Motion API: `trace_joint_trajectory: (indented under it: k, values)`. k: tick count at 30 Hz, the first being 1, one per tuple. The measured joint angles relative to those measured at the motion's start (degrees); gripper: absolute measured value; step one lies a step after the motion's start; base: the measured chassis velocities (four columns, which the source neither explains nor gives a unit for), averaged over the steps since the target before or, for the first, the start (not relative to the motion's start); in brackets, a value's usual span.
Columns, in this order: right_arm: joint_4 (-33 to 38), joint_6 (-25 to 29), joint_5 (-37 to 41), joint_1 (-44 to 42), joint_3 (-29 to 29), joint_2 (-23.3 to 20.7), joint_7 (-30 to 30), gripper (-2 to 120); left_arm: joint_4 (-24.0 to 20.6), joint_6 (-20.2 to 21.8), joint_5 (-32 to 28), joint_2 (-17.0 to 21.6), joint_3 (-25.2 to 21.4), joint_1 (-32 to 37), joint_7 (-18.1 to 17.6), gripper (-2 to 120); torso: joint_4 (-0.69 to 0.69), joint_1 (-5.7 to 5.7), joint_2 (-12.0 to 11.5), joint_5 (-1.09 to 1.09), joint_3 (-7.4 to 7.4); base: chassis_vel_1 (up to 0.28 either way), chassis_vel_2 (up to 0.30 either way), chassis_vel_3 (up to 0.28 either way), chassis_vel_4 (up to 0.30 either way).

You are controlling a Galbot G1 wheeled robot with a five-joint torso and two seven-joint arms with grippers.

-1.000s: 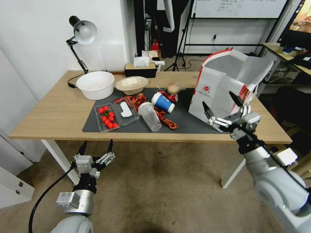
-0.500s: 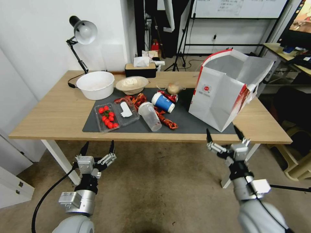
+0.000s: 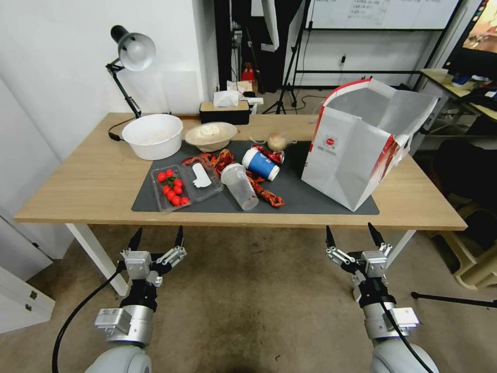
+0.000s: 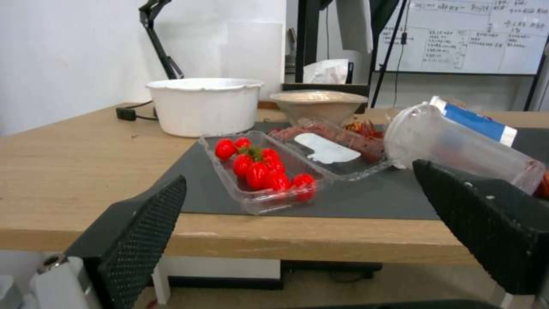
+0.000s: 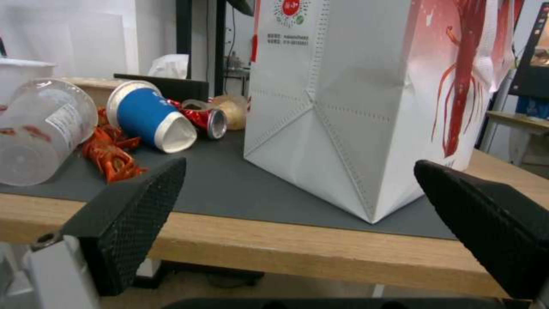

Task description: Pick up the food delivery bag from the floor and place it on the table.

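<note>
**Food delivery bag standing on the table, both grippers low before the table's front edge**

Head view. The food delivery bag [image 3: 357, 150] stands upright at the right of centre of the frame, on the right end of the dark grey mat [image 3: 305, 194], its near bottom corner close to the mat's front edge. Its mouth is open, showing silver foil lining; a small round red logo faces the camera. The mat lies on the table [image 3: 77, 181], a light-wood top on white legs. To the left of the bag, on the mat: a blue paper cup [image 3: 260, 164] on its side, a clear plastic cup [image 3: 239, 186] on its side, red crayfish shells [image 3: 264, 194], and a clear tray of cherry tomatoes [image 3: 172, 187]. Behind these stand a white bowl [image 3: 152, 135], a beige bowl [image 3: 210, 135], a tissue box [image 3: 225, 111] and a desk lamp [image 3: 132, 52] at the upper left.

The left gripper [image 3: 156, 239] hangs at the lower left, below the table's front edge, fingers spread wide and holding nothing. The right gripper [image 3: 352, 237] hangs at the lower right, likewise below the edge and apart from the bag, fingers spread wide and holding nothing.

Right wrist view. The bag's creased white side [image 5: 337, 107] rises at centre between the two black finger pads [image 5: 137, 214], resting on the mat.
</note>
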Motion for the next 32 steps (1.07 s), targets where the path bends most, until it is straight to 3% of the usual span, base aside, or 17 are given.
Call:
trace_joint_trajectory:
  k: [32]
  values:
    - [0.2, -0.3, 0.6, 0.5, 0.4, 0.0, -0.2, 100, 0.1, -0.4, -0.1, 0.0, -0.2, 0.1, 0.0, 99, 0.0, 0.0, 0.0, 0.0, 0.0, 0.0, 0.0, 0.0, 0.0]
